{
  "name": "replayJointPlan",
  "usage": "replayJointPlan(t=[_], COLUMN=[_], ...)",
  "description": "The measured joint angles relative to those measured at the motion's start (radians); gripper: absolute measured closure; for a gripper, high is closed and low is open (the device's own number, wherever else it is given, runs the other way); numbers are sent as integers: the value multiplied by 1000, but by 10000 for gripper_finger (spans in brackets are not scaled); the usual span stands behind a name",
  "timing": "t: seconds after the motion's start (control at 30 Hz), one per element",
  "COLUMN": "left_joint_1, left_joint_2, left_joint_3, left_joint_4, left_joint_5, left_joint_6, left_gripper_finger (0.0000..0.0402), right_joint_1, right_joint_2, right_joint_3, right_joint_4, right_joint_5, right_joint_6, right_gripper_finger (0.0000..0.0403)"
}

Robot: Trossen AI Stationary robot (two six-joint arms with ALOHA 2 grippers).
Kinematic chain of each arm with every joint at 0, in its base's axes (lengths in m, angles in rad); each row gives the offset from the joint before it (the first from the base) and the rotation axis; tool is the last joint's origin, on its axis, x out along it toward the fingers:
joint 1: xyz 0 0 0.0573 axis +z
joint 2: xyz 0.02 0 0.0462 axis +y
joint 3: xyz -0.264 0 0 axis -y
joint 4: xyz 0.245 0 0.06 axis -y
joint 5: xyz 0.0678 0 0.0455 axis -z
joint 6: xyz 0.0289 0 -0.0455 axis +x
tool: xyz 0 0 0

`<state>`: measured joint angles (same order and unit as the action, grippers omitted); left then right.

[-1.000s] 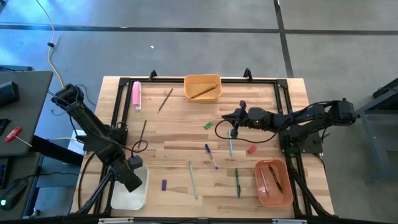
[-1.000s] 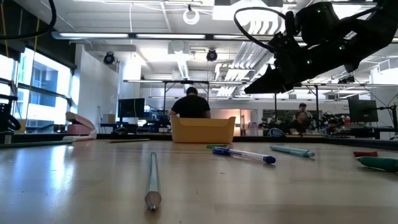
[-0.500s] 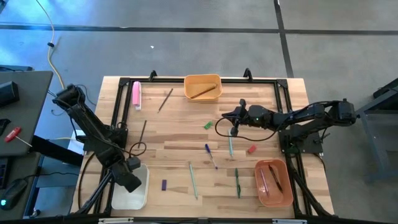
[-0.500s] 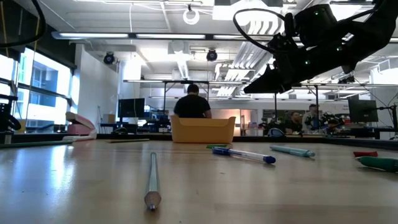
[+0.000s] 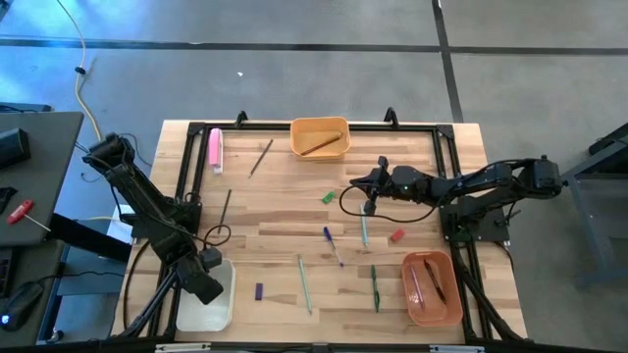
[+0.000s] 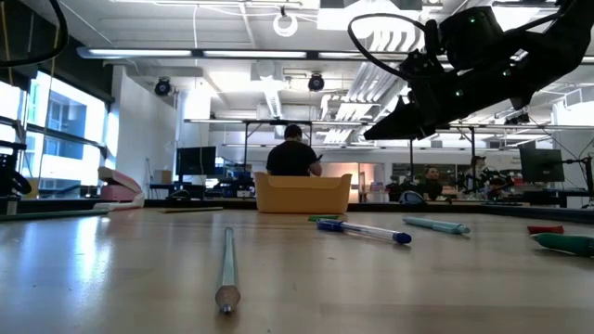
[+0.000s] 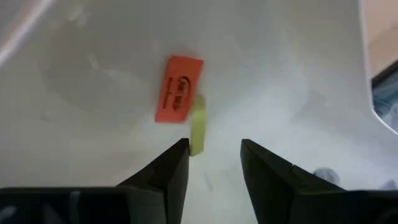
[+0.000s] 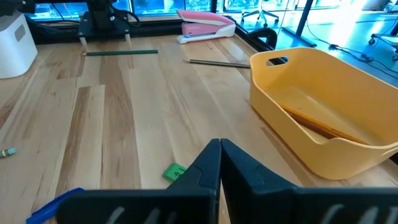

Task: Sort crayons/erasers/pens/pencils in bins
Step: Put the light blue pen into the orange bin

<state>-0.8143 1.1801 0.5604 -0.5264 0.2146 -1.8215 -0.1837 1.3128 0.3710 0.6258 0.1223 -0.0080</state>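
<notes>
My left gripper [image 7: 214, 158] hangs open over the white bin [image 5: 201, 306] at the table's near left, nothing between its fingers. On the bin's floor lie an orange-red eraser [image 7: 179, 89] and a short yellow-green crayon [image 7: 198, 126], which ends just past one fingertip. My right gripper [image 5: 369, 186] is shut and empty, held above the table's middle right. Below and ahead of it lies a green eraser [image 8: 175, 171]. Beyond that stands the yellow-orange bin [image 8: 323, 118], with a pencil [image 5: 321, 144] lying inside.
Loose on the wood lie a blue pen [image 5: 334, 245], a teal pen [image 5: 364, 231] [image 5: 304, 282], a green pen [image 5: 374, 287], a red eraser [image 5: 397, 235], a purple eraser [image 5: 259, 291] and pencils [image 5: 261, 157] [image 5: 226, 209]. A pink stapler [image 5: 215, 149] is far left and the salmon bin [image 5: 432, 287] near right.
</notes>
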Motion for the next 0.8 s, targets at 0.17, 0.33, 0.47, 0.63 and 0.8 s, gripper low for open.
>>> replayJointPlan(t=[0.17, 0.33, 0.47, 0.63, 0.8], left_joint_1=[0, 0, 0, 10, 78], left_joint_2=[0, 0, 0, 0, -24], left_joint_3=[36, 72, 115, 209, 269], left_joint_4=[-20, -45, -89, -202, -250], left_joint_5=[30, 95, 107, 60, -129], left_joint_6=[0, 8, 36, 202, 390], left_gripper_finger=[256, 247, 242, 258, 319], right_joint_1=[0, 0, 1, 1, 1], right_joint_2=[0, 0, 0, 0, 0], right_joint_3=[0, 0, 0, 0, 0], right_joint_4=[0, 0, 0, 0, 0], right_joint_5=[0, 0, 0, 0, -1], right_joint_6=[7, 7, 7, 9, 25], right_gripper_finger=[403, 403, 403, 403, 403])
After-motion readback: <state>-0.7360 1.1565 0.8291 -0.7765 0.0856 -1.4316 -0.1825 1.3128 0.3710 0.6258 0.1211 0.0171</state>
